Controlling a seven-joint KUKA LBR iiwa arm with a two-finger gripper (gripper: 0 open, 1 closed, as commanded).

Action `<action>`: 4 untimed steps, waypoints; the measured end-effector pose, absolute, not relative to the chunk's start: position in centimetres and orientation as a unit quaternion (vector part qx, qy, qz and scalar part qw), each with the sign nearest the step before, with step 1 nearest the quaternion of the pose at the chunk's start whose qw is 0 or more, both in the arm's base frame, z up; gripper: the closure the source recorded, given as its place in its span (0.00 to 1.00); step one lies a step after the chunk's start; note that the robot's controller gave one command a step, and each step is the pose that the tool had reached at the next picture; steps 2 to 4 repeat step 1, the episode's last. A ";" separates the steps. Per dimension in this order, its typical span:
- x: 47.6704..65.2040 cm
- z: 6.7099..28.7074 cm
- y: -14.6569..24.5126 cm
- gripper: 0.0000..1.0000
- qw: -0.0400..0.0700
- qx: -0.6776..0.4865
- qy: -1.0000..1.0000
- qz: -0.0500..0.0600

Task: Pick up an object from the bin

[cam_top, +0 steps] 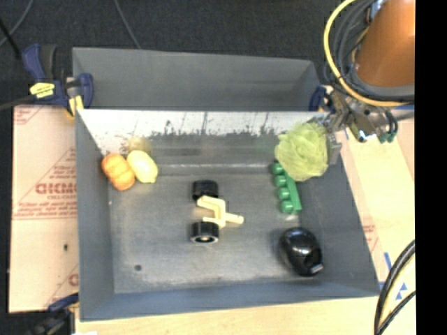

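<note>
Pale green frilly ball (302, 153) lies at 2 o'clock in the bin (209, 89), by the right wall. The gripper (334, 125) is at its 1 o'clock edge; I cannot tell whether it is open or closed. A green studded brick (286, 189) sits at the ball's 6 o'clock.

Claw (332, 127) just beside a pale green leafy lump (302, 154)

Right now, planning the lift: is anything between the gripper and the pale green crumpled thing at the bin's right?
Nothing visible: the gripper is right against the pale green crumpled thing. A green studded block lies at its lower edge.
</note>
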State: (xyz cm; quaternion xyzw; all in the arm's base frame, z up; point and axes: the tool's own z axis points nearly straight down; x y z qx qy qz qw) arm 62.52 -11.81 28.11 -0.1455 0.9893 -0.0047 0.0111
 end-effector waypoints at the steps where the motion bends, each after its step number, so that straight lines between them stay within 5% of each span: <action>1: 62.4 22.4 -9.7 1.00 0.013 -0.097 0.995 -0.005; 4: 62.4 22.4 -9.7 1.00 0.013 -0.097 0.995 -0.005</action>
